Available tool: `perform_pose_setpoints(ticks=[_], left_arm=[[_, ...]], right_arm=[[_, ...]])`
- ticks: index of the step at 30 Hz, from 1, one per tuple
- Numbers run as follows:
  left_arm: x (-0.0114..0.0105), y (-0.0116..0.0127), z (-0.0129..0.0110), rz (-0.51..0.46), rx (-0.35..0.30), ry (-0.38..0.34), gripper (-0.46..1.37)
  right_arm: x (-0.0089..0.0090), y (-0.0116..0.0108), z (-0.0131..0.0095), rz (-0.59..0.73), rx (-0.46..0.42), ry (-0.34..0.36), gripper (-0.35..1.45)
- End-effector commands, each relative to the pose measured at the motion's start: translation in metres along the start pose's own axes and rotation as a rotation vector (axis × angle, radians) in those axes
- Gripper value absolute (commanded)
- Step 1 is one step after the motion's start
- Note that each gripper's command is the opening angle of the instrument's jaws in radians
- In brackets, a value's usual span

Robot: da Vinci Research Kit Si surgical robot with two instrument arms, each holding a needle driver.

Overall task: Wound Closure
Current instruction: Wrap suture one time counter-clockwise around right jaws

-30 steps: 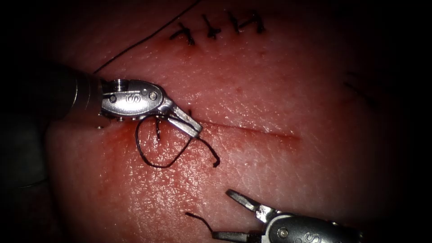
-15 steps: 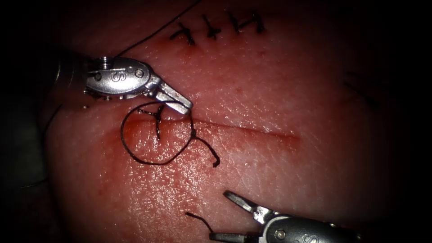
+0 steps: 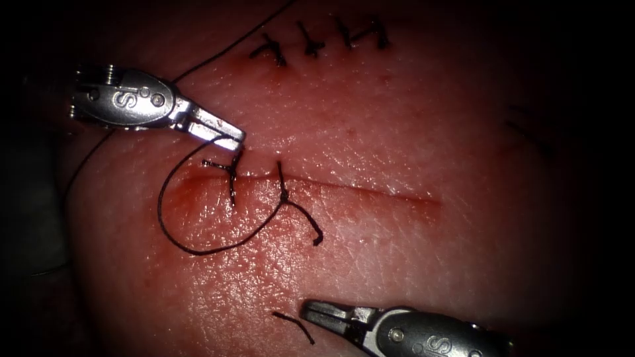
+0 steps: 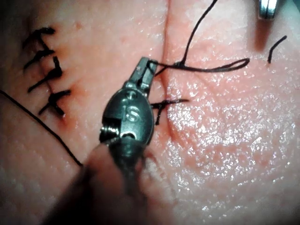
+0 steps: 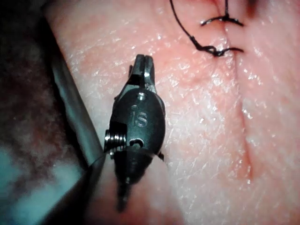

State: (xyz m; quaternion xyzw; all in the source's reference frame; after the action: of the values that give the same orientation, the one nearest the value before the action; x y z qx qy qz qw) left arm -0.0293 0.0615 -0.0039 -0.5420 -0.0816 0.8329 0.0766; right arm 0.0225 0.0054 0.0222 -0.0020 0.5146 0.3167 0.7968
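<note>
The thread (image 3: 173,228) runs from a knot (image 3: 284,196) on the cut (image 3: 370,190), mid-frame in the endoscope view, sweeps down and left in a wide loop, then rises to the left tool (image 3: 228,134) at upper left. That tool's jaws are clamped on the thread. Compared with the earlier frames, the left tool has withdrawn up and left, and the loop has widened; the thread is still slack. No needle can be made out. The right tool (image 3: 317,309), at lower centre, has brought its jaws together and holds nothing. A cut thread end (image 3: 294,324) lies just beside it. The tissue (image 3: 410,264) is moist, with red fluid (image 3: 192,198) left of the knot. A finished stitch row (image 3: 317,43) sits at top.
</note>
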Motion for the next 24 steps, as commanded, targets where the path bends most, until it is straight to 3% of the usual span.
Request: perform_pose_setpoints(ticks=[1, 11, 16, 24], left_arm=[[0.0004, 0.0002, -0.0001, -0.002, 0.029, -0.022, -0.35], [0.0031, 0.0034, -0.0011, -0.017, 0.198, -0.162, -0.35], [0.0044, 0.0052, -0.0006, 0.025, 0.205, -0.181, -0.35], [0.0058, 0.0069, 0.0004, 0.053, 0.178, -0.167, -0.35]], right_arm=[[0.0002, 0.0001, 0.0000, 0.006, -0.013, 0.008, -0.35], [0.0022, 0.0016, 0.0012, -0.064, -0.054, 0.051, -0.35], [0.0028, 0.0021, 0.0024, -0.089, -0.060, 0.060, -0.35], [0.0032, 0.0022, 0.0050, -0.106, 0.009, 0.088, -0.35]])
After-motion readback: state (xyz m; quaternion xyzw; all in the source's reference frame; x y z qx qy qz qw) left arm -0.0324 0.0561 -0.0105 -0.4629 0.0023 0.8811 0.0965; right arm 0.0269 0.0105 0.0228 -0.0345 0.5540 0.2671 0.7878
